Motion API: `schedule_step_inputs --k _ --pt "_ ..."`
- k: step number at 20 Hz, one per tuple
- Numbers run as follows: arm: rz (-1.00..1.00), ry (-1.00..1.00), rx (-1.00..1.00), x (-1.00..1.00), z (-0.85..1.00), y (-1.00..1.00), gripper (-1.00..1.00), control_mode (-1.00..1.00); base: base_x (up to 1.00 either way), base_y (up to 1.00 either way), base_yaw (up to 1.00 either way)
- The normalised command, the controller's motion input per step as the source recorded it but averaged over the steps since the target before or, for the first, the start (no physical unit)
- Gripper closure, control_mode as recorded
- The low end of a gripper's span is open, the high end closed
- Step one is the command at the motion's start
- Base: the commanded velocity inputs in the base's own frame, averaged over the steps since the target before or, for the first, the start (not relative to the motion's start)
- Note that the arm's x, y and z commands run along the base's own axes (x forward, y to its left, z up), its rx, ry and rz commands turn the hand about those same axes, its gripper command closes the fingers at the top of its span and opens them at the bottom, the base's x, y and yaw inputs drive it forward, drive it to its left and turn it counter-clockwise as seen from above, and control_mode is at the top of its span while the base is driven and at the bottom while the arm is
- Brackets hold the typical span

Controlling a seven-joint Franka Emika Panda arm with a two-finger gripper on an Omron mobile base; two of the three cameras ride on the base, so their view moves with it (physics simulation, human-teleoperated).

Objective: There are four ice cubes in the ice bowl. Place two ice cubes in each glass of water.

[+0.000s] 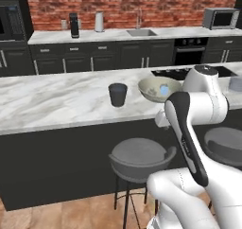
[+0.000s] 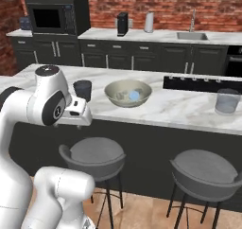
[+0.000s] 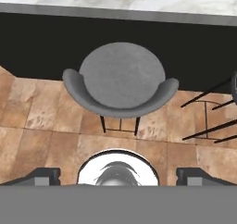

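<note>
A: Which step does the robot look to be on?

B: The very first, by the look of it. The gripper hangs short of the island's near edge, facing down at a grey stool on the floor, its fingers spread as wide as they go and holding nothing.

A: And the things it needs?

B: All on the marble island. The dark glass of water stands near the front edge, with the ice bowl just beside it. The ice cubes show as pale bits inside the bowl; their count cannot be told. The clear glass of water sits well apart, toward the island's right end.

A: So the next move?

B: Probably lifting the hand over the near edge, above the bowl, then lowering onto one cube.
</note>
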Motion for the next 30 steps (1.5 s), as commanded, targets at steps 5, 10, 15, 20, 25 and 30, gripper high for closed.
schedule_step_inputs --k 5,10,15,20,25,30 --pt "0.0 0.0 0.0 0.0 0.0 0.0 -1.0 1.0 0.0 -0.52 0.0" --pt "0.0 0.0 0.0 0.0 0.0 0.0 -1.0 1.0 0.04 -0.47 0.0" --pt "0.0 0.0 0.0 0.0 0.0 0.0 -1.0 1.0 0.21 -0.45 0.0" --pt "0.0 0.0 0.0 0.0 0.0 0.0 -1.0 1.0 0.36 -0.39 0.0" --pt "0.0 0.0 0.0 0.0 0.0 0.0 -1.0 1.0 0.44 -0.39 0.0" --pt "0.0 0.0 0.0 0.0 0.0 0.0 -1.0 1.0 0.44 -0.39 0.0"
